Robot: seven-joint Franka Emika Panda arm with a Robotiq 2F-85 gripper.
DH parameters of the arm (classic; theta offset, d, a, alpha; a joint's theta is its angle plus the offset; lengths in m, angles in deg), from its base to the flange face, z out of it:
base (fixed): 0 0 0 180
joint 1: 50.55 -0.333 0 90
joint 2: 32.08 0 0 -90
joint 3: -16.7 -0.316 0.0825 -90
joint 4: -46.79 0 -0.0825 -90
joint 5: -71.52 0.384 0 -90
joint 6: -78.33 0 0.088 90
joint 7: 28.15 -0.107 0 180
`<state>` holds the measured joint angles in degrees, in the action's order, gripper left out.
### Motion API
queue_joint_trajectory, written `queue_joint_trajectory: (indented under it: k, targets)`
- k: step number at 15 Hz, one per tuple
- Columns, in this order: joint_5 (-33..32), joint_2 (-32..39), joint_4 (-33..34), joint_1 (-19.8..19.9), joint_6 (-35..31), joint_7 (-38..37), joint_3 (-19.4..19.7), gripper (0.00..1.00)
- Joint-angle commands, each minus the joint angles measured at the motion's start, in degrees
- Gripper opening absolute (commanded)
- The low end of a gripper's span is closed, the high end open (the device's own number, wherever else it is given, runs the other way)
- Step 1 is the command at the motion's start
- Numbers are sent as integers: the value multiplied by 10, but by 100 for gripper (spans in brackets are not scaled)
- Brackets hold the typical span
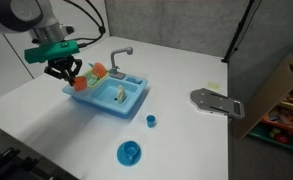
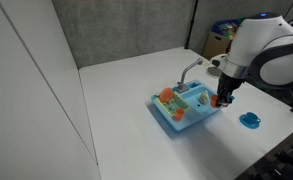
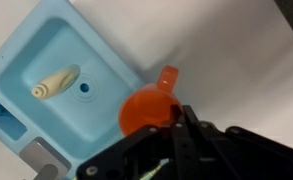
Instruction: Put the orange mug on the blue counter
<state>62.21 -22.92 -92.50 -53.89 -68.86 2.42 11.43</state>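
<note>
The orange mug [image 3: 144, 110] is in my gripper [image 3: 164, 125], whose fingers are shut on its rim, with the handle pointing away. It hangs at the corner of the blue toy sink [image 3: 46, 45], partly over the sink's blue rim and partly over the white table. In both exterior views my gripper [image 1: 64, 70] [image 2: 223, 98] is at one end of the sink [image 1: 111, 98] [image 2: 186, 108], with a bit of orange mug [image 1: 74, 72] showing between the fingers. I cannot tell whether the mug touches the sink.
A cream-coloured toy [image 3: 56, 82] lies in the basin. An orange-red item [image 1: 97, 70] sits by the grey tap [image 1: 119, 55]. A small blue cup [image 1: 151, 120], a blue dish [image 1: 129, 152] and a grey tool [image 1: 214, 102] lie on the white table.
</note>
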Motion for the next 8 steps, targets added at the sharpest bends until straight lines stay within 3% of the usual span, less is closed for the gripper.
queue_joint_trajectory:
  k: [1,8]
  targets:
    - [-1,0,1,5,1,-1,-5,2]
    - [10,25,11,5,-42,21,-24,3]
